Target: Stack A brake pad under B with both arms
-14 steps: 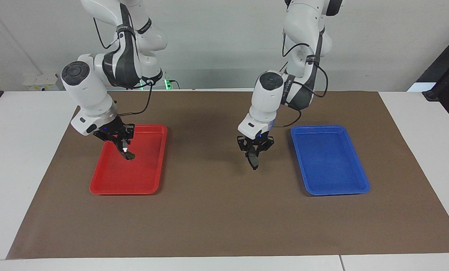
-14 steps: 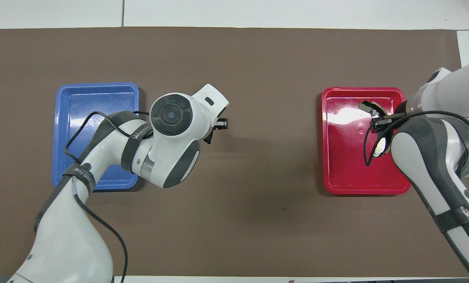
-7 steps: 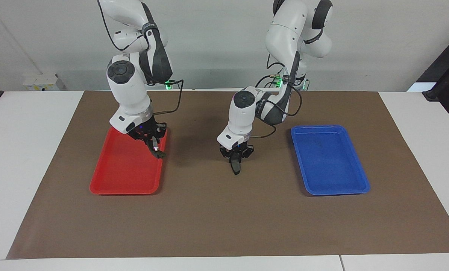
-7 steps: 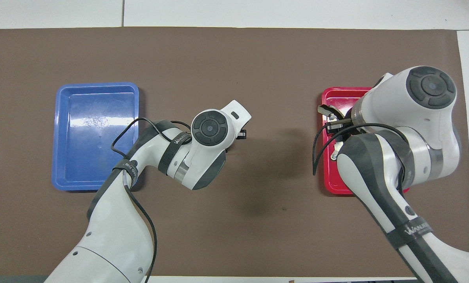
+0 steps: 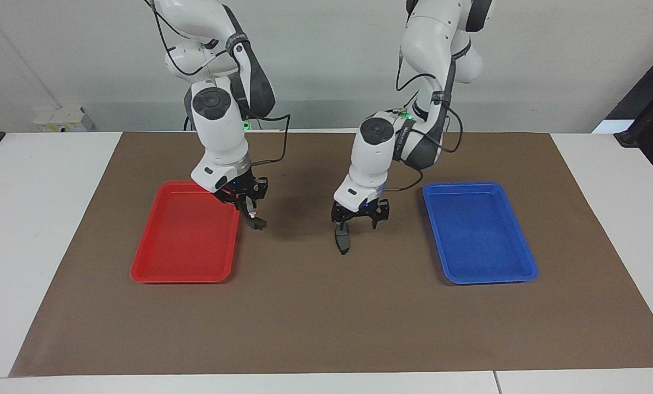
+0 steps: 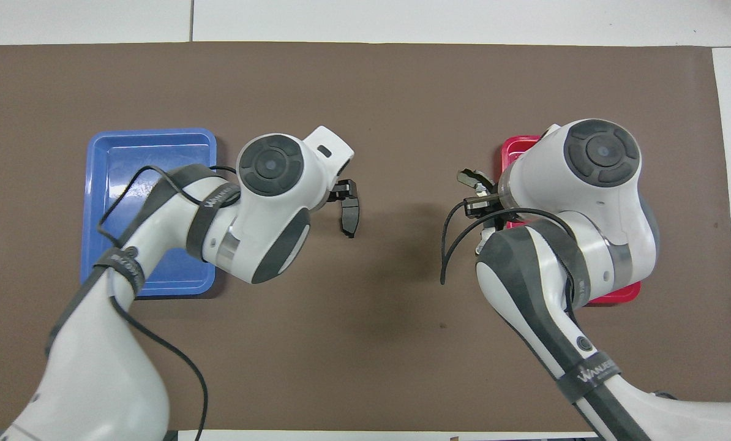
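The A brake pad (image 5: 342,241), small, flat and dark grey, lies on the brown mat near the table's middle; it also shows in the overhead view (image 6: 348,217). My left gripper (image 5: 359,220) is open and empty just above it (image 6: 343,191). My right gripper (image 5: 249,210) is shut on B (image 5: 256,222), the curved piece with a silver band. It holds B in the air over the mat, just past the red tray's edge that faces the middle. B also shows in the overhead view (image 6: 472,179) beside that gripper (image 6: 483,199).
A red tray (image 5: 184,276) lies toward the right arm's end of the table and shows nothing in it (image 6: 610,297). A blue tray (image 5: 482,279) lies toward the left arm's end, also bare (image 6: 151,132). Both rest on the brown mat (image 5: 326,328).
My left gripper set the A pad on the mat and opened. My right gripper carried B from over the red tray toward the table's middle.
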Robot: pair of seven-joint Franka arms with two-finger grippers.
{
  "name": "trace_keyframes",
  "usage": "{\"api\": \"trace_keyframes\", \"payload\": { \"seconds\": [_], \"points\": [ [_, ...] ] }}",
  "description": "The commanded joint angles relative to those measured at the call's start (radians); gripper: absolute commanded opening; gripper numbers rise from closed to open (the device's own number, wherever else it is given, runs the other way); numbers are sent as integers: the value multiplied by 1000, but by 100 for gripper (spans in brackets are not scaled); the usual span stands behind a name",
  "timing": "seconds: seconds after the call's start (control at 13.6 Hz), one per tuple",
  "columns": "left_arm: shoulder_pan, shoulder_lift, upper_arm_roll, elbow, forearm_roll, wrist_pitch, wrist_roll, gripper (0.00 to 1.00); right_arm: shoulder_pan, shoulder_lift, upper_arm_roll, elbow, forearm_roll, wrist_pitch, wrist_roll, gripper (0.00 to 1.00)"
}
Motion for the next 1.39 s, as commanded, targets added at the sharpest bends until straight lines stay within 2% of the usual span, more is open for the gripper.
{"api": "trace_keyframes", "payload": {
  "seconds": [0.0,0.15,0.29,0.37,0.51,0.73,1.03,1.32],
  "points": [
    [122,-131,6,-58,-9,-153,25,99,38,87,2,100,16,2,70,0],
    [197,-171,6,-60,-9,-183,130,99,93,177,8,205,28,-12,131,0],
    [328,-204,9,-58,-9,-228,257,99,158,294,8,327,43,-11,229,0],
    [365,-227,11,-58,-9,-245,345,99,166,317,8,342,46,-2,234,0],
    [460,-272,11,-49,-9,-282,469,99,210,344,8,344,48,40,249,0],
    [558,-319,11,0,-8,-367,549,99,247,368,8,336,42,91,291,0],
    [609,-301,14,187,1,-554,597,99,264,385,8,332,34,112,372,0],
    [652,-280,14,284,1,-677,677,99,278,390,8,304,31,144,459,0]
  ]
}}
